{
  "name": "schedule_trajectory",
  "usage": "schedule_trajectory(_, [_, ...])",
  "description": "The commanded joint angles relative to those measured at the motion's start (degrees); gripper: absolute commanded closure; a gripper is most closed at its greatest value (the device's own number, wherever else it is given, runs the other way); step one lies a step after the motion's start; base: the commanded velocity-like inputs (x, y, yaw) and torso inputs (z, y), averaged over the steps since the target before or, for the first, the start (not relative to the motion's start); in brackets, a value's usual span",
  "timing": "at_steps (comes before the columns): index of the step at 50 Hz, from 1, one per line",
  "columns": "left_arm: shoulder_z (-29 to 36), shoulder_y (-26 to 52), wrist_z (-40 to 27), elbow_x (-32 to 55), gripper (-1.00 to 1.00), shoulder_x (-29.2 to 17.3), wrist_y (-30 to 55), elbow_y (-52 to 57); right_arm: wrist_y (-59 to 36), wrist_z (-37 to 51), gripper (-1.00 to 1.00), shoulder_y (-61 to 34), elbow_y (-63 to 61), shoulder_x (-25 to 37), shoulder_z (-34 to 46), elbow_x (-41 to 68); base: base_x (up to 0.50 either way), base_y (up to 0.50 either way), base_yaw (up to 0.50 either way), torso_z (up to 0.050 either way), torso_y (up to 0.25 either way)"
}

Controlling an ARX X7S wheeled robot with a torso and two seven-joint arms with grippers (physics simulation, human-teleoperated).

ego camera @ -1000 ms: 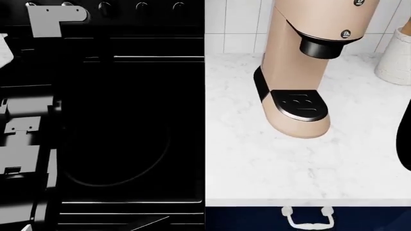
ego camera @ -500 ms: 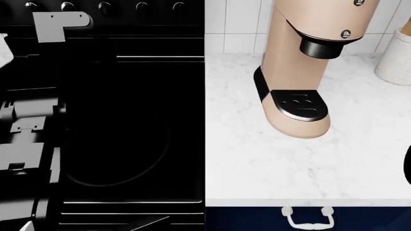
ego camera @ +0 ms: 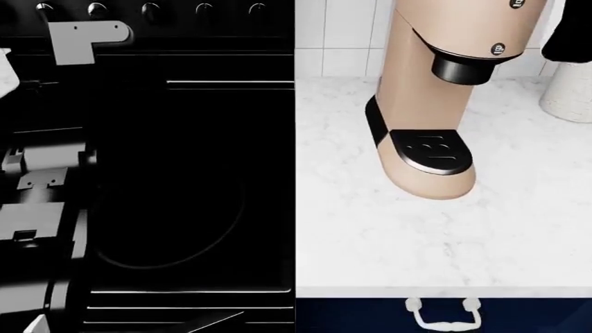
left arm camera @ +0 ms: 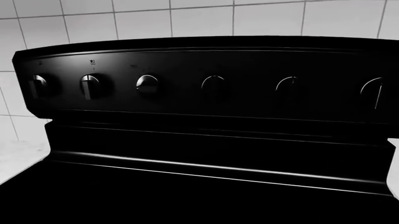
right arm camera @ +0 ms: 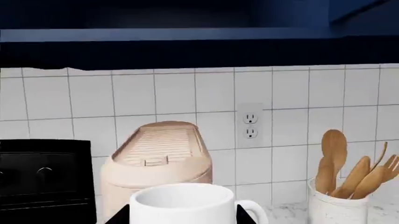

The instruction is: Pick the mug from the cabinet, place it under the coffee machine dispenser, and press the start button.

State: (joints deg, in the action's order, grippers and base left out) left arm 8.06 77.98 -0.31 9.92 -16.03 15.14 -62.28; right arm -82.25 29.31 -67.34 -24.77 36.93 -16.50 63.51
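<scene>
In the right wrist view the white mug (right arm camera: pixel 187 201) fills the lower middle, handle (right arm camera: pixel 254 211) to one side. My right gripper (right arm camera: pixel 186 217) is shut on it, a black finger (right arm camera: pixel 118 217) on each flank. In the head view only a dark part of the right arm (ego camera: pixel 568 31) shows at the upper right, and the mug is hidden there. The beige coffee machine (ego camera: pixel 434 104) stands on the counter with its black dispenser (ego camera: pixel 459 70) above the black drip tray (ego camera: pixel 428 150), which is bare. My left arm (ego camera: pixel 86 36) hangs over the black stove; its jaws do not show.
A white speckled canister (ego camera: pixel 568 96) stands right of the machine and holds wooden spoons (right arm camera: pixel 339 163). The black stove (ego camera: pixel 185 173) with its knob panel (left arm camera: pixel 149 85) fills the left. A blue cabinet (right arm camera: pixel 187 28) hangs overhead, and there is an outlet (right arm camera: pixel 250 126) on the tiled wall.
The dark right arm has gone from the lower right edge of the head view up to the upper right corner. The left arm has shifted slightly over the stove.
</scene>
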Motion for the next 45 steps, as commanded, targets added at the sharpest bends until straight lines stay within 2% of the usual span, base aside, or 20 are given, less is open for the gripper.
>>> schedule_trajectory(1, [0.1, 0.2, 0.1, 0.0, -1.0, 0.1, -0.6, -1.1, 7.0, -4.4, 1.0, 19.3, -2.2, 3.3, -4.5, -2.2, 0.0, 0.0, 0.0, 0.0, 0.0])
schedule_trajectory(10, [0.1, 0.8, 0.1, -0.2, -1.0, 0.1, -1.8, -3.1, 13.5, -8.6, 1.0, 31.9, -2.1, 2.1, -8.3, -5.9, 0.0, 0.0, 0.0, 0.0, 0.0])
schedule_trajectory(19, [0.1, 1.6, 0.3, -0.4, -1.0, 0.4, -3.5, -5.7, 19.8, -12.1, 1.0, 40.2, -2.3, 0.4, -10.0, -9.9, 0.0, 0.0, 0.0, 0.0, 0.0])
schedule_trajectory(29, [0.2, 2.3, 0.5, -0.5, -1.0, 0.8, -5.3, -8.5, 31.5, -16.5, 1.0, 45.8, -8.5, -4.1, -12.7, -13.8, 0.0, 0.0, 0.0, 0.0, 0.0])
schedule_trajectory(39, [0.2, 2.1, 0.4, -0.4, -1.0, 0.6, -4.8, -7.8, 41.0, -23.5, 1.0, 52.6, -11.8, -7.0, -12.0, -18.4, 0.0, 0.0, 0.0, 0.0, 0.0])
schedule_trajectory(45, [0.3, 2.3, 0.4, -0.4, -1.0, 0.8, -5.1, -8.4, 45.4, -25.9, 1.0, 55.3, -11.5, -8.3, -8.5, -23.4, 0.0, 0.0, 0.0, 0.0, 0.0])
